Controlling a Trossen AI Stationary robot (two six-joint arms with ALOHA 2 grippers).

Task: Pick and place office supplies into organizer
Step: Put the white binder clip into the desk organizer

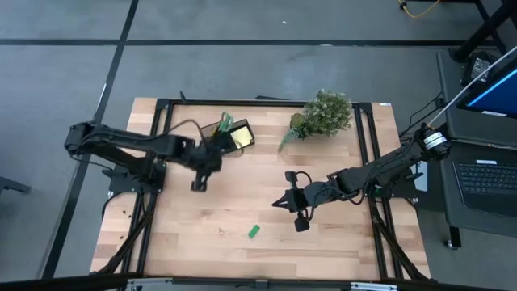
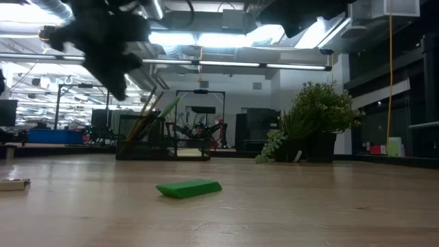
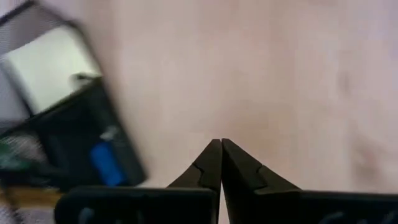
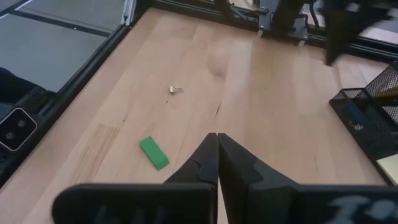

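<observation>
The black mesh organizer [image 1: 232, 136] stands on the far middle of the table, with yellow pencils and a green-handled thing sticking up out of it [image 2: 147, 116]. In the left wrist view it holds the pale sticky-note pad [image 3: 50, 65] and the small blue block [image 3: 102, 163]. The small green block [image 1: 254, 231] [image 4: 153, 152] [image 2: 189, 187] lies flat on the near middle of the table. My left gripper [image 1: 197, 184] [image 3: 221, 146] is shut and empty above bare table, just near of the organizer. My right gripper [image 1: 279, 202] [image 4: 217, 138] is shut and empty, right of and slightly farther back than the green block.
A leafy potted plant [image 1: 323, 113] [image 2: 315, 123] stands at the table's far right. A tiny metal piece [image 4: 175, 89] [image 1: 222, 232] lies left of the green block. Bare wood spreads between the two grippers and along the near edge.
</observation>
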